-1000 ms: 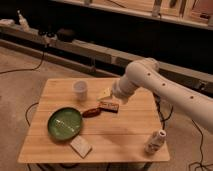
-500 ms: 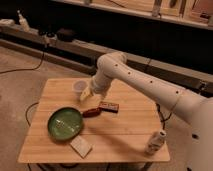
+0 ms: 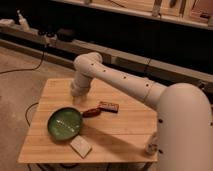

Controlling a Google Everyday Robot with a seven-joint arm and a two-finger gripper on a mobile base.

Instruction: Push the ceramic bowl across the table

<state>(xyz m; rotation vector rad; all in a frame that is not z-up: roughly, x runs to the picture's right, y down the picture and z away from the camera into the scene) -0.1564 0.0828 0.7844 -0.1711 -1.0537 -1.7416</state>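
The green ceramic bowl sits on the left front part of the light wooden table. It is wide, shallow and glossy with a darker rim. My white arm reaches in from the lower right, bends at an elbow and points down. The gripper hangs well above the table, behind the bowl's far rim and a little to its right, apart from the bowl. The small white cup is hidden behind the gripper.
A reddish-brown item lies touching the bowl's right rim, with a dark flat packet beside it. A white block lies at the front edge. A white bottle stands at the front right corner. Cables lie on the floor at left.
The arm has swung left across the table and the gripper now stands over the spot where the white cup showed. The bowl has not moved on the table.
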